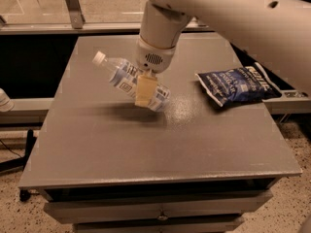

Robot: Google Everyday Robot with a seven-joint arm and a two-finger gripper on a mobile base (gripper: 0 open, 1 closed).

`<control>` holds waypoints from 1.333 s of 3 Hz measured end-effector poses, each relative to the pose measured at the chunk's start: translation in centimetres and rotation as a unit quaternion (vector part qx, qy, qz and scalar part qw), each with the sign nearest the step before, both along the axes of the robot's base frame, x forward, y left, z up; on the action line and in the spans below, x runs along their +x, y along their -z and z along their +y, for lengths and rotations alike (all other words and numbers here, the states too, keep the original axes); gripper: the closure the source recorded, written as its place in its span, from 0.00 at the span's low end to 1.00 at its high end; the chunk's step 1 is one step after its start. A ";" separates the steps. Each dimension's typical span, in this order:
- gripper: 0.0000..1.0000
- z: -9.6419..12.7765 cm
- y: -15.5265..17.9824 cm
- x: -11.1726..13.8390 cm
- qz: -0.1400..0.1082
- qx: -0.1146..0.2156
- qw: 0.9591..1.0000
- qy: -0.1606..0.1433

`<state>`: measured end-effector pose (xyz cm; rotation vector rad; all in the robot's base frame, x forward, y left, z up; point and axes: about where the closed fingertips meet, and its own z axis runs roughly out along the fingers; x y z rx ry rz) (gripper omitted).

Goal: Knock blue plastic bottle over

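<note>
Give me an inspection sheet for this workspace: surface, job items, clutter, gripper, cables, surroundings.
Surface: grey table, slight sheen near the middle.
Job's things: blue plastic bottle tilted steeply, white cap toward the left rear, not lying flat.
Clutter: dark blue snack bag lying flat near the right edge.
Grippers: gripper at the bottle's middle, arm coming in from the upper right.
Cables: nothing seen.
Surroundings: drawer front under the table; speckled floor.

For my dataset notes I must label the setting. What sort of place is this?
Probably an office or lab building, not a home: a grey cabinet with drawers, a speckled hard floor, a metal-framed window. The robot's gripper holds a clear bluish plastic bottle over the cabinet top.
</note>
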<state>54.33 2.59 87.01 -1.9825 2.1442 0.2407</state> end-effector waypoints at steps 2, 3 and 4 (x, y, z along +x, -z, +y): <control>0.59 0.4 1.6 -1.4 0.017 -0.051 0.998 -0.023; 0.35 2.3 1.6 -1.3 0.005 -0.028 0.999 -0.028; 0.12 4.0 1.6 -1.2 -0.004 -0.004 0.999 -0.033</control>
